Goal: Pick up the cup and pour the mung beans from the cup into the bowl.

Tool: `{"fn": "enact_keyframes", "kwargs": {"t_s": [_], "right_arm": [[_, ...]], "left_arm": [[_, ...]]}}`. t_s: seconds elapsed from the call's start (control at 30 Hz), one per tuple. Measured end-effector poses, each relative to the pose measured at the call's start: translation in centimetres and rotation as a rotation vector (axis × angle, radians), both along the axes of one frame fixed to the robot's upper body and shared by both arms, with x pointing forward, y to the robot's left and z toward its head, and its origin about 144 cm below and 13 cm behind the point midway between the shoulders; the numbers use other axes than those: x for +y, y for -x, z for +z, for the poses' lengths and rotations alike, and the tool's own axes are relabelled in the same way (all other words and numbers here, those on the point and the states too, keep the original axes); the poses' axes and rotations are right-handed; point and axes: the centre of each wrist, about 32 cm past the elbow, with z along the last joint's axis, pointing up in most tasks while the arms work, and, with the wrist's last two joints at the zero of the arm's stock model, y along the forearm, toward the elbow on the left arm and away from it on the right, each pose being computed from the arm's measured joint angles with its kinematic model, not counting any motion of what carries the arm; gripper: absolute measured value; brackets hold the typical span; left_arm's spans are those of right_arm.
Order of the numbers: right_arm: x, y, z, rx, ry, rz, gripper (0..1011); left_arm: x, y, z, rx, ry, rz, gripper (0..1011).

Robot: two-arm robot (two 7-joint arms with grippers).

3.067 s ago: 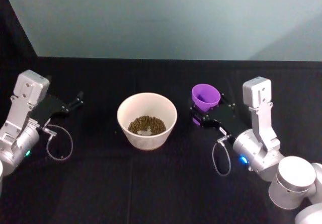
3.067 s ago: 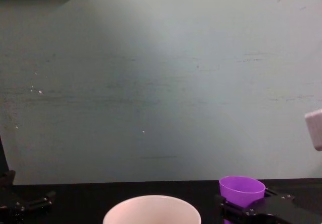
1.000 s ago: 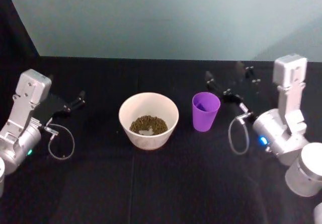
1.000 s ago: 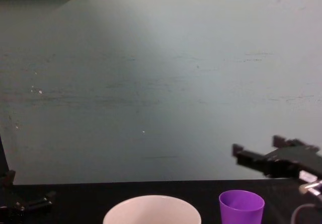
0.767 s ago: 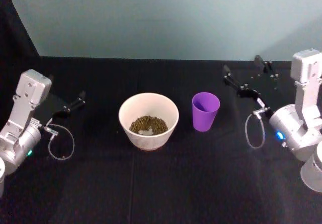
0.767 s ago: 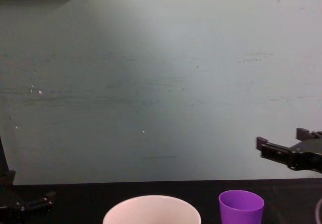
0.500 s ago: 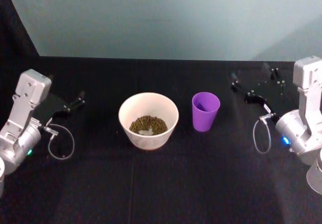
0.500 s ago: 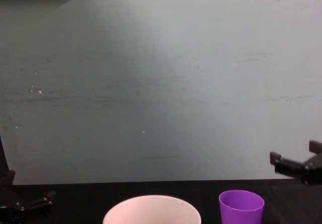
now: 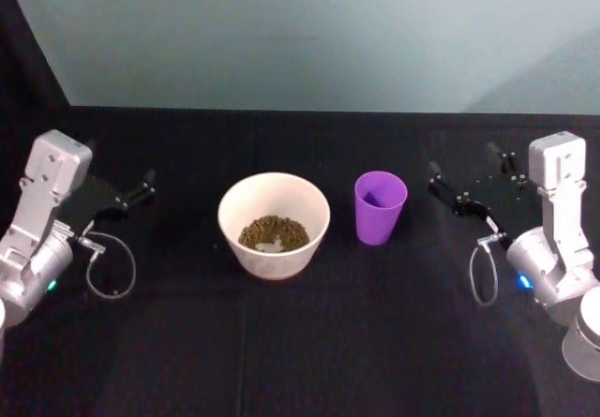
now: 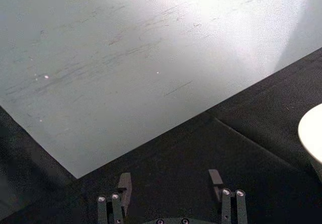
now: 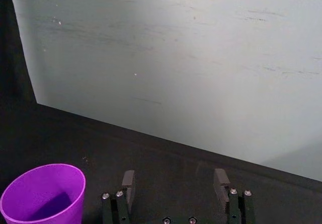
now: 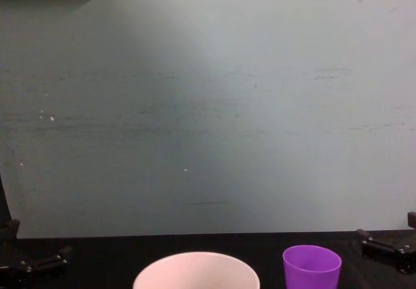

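On the black bench (image 9: pixel 309 342), the bowl (image 9: pixel 274 224) stands near the middle, off-white and wide, with the mung beans (image 9: pixel 273 233) heaped in its bottom. Just to its right, apart from it, the cup (image 9: pixel 380 207) stands upright on the bench, purple and tapered, its mouth open upward. From the chest view the bowl's rim (image 12: pixel 196 271) and the cup (image 12: pixel 311 267) show side by side, not touching, before a pale green wall (image 12: pixel 208 107).

To the right of the cup, well clear of it, the right claw (image 9: pixel 466 176) hangs over the bench with its two black fingers spread wide and nothing between them. Its wrist view shows both fingers (image 11: pixel 128 182) parted, with the cup (image 11: pixel 43 194) off to one side, its inside showing no beans that can be made out.

Far to the left of the bowl, the left claw (image 9: pixel 143 184) sits parked over the bench, pointing toward the middle. Its wrist view shows the fingers (image 10: pixel 124 183) held wide apart and empty, with a sliver of the bowl's rim (image 10: pixel 311 138) at the edge.
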Motion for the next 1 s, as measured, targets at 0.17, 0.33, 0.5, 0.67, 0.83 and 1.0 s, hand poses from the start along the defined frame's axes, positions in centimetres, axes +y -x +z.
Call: {"fn": "enact_keyframes", "kwargs": {"t_s": [0.17, 0.33, 0.5, 0.67, 0.83, 1.0], "right_arm": [[-0.02, -0.02, 0.03, -0.001, -0.002, 0.000, 1000], [-0.03, -0.03, 0.06, -0.001, -0.004, 0.001, 1000], [-0.05, -0.04, 0.09, -0.002, -0.005, 0.001, 1000], [-0.06, -0.06, 0.12, -0.002, -0.006, 0.002, 1000], [-0.07, -0.07, 0.13, -0.002, -0.006, 0.002, 1000], [-0.07, -0.07, 0.13, -0.002, -0.006, 0.002, 1002]], "left_arm": [[0.00, 0.00, 0.00, 0.000, 0.000, 0.000, 1000], [0.00, 0.00, 0.00, 0.000, 0.000, 0.000, 1000], [0.00, 0.00, 0.00, 0.000, 0.000, 0.000, 1000], [0.00, 0.00, 0.00, 0.000, 0.000, 0.000, 1000], [0.00, 0.00, 0.00, 0.000, 0.000, 0.000, 1000], [0.00, 0.00, 0.00, 0.000, 0.000, 0.000, 1000]]}}
